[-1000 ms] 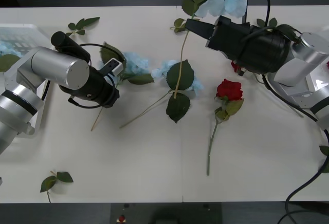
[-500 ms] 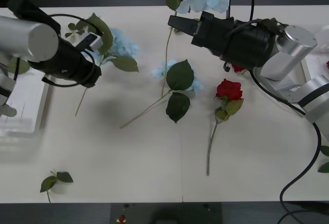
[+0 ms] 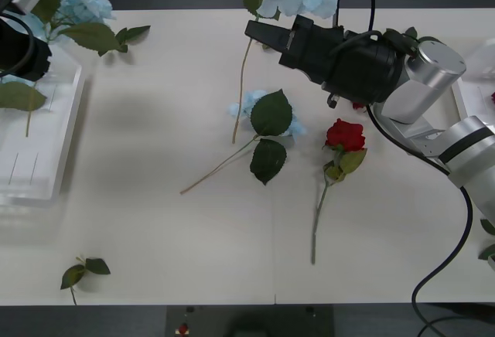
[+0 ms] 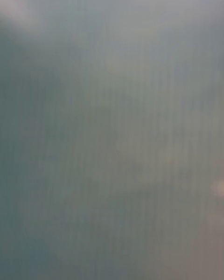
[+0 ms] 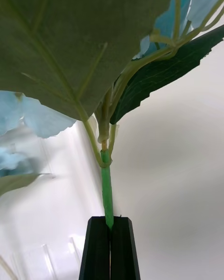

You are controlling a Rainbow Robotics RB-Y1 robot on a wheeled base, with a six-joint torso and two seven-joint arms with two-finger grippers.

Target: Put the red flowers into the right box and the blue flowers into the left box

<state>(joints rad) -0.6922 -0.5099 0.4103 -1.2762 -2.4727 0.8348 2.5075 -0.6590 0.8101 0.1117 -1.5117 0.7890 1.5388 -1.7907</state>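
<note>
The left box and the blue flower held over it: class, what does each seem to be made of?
The left box: apparently translucent white plastic, smooth, with a moulded raised rim. The blue flower, clamped in the left gripper: likely artificial, with fabric-like petals and a plastic-looking stem, green near the top and tan below.

The left hand (image 5: 110, 242) has carried its blue flower (image 3: 73, 1) over the left box (image 3: 62, 132).

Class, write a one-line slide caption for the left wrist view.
Black fingers of the left gripper shut on the thin green stem of a pale blue flower cluster.
</note>
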